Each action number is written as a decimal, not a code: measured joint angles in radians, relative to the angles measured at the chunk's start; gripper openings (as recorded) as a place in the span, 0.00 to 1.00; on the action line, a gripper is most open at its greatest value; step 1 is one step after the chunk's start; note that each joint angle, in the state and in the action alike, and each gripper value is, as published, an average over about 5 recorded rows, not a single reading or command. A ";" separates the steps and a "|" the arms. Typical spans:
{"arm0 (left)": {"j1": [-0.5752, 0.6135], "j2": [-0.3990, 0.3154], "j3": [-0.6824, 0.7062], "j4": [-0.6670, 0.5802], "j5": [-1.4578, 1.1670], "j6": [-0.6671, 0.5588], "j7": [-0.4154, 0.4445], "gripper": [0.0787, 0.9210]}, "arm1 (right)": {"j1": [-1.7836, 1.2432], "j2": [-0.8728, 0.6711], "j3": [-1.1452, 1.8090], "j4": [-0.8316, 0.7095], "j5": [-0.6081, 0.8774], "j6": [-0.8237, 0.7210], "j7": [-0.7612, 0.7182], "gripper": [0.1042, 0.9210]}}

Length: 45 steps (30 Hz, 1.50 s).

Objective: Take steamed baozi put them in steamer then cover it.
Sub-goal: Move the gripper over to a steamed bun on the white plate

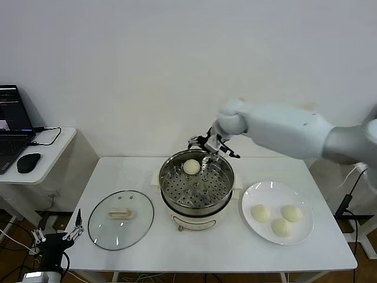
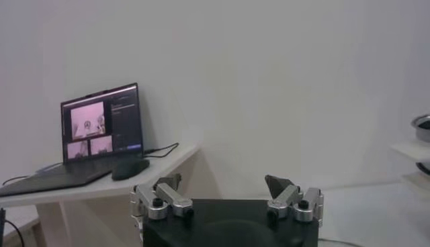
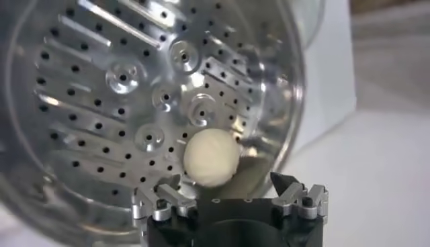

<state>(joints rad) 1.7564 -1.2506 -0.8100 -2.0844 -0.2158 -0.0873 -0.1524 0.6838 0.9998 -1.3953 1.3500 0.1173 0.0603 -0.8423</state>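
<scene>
The steamer [image 1: 162, 184] stands mid-table, and one baozi [image 1: 191, 167] lies on its perforated tray [image 3: 121, 74] near the far wall. My right gripper [image 1: 207, 155] hovers just above that bun at the pot's back rim. It is open, with nothing between its fingers; in the right wrist view the baozi [image 3: 211, 158] rests free below the right gripper [image 3: 225, 181]. Three more baozi [image 1: 261, 213] [image 1: 291, 213] [image 1: 281, 227] sit on a white plate [image 1: 270, 193] to the right. The glass cover [image 1: 136, 204] lies flat left of the steamer. My left gripper [image 1: 57, 234] [image 2: 225, 181] is parked, open, beside the table's front left corner.
A side table at far left carries a laptop [image 1: 12, 127] [image 2: 101, 127] and a black mouse [image 1: 28, 162] [image 2: 130, 168]. A white wall rises behind the table. My right arm [image 1: 288, 132] reaches in from the right above the plate.
</scene>
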 measured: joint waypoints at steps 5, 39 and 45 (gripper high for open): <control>0.006 -0.001 0.008 -0.012 0.004 0.000 0.001 0.88 | 0.034 -0.154 -0.013 0.135 0.055 -0.151 -0.027 0.88; 0.009 0.008 -0.008 0.015 0.010 0.002 0.002 0.88 | -0.470 -0.501 0.259 0.195 -0.062 -0.345 -0.052 0.88; 0.009 0.006 -0.009 0.017 0.010 0.002 0.002 0.88 | -0.560 -0.469 0.320 0.142 -0.077 -0.344 -0.039 0.88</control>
<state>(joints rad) 1.7655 -1.2451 -0.8185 -2.0673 -0.2062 -0.0853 -0.1504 0.1240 0.5306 -1.0748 1.4921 0.0400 -0.2841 -0.8810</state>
